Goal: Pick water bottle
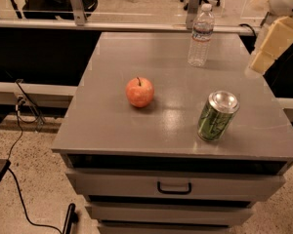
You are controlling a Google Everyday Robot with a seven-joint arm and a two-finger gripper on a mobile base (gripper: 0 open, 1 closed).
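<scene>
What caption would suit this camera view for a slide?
Gripper hovers at the right edge of the cabinet, apart from the upright water bottle; apple and can nearby.

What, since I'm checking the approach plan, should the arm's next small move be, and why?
Probably ease the cream gripper sideways toward the small clear ribbed plastic water bottle: it stands upright near the grey table's far edge, with the gripper to its side, apart.

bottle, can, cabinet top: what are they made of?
Water bottle: clear ribbed plastic, see-through, white cap.
Can: likely metal, shiny silver top, green printed side.
Cabinet top: grey, semi-gloss; laminate or painted metal, unclear.
Pincer: cream, right edge, apart from bottle.
</scene>
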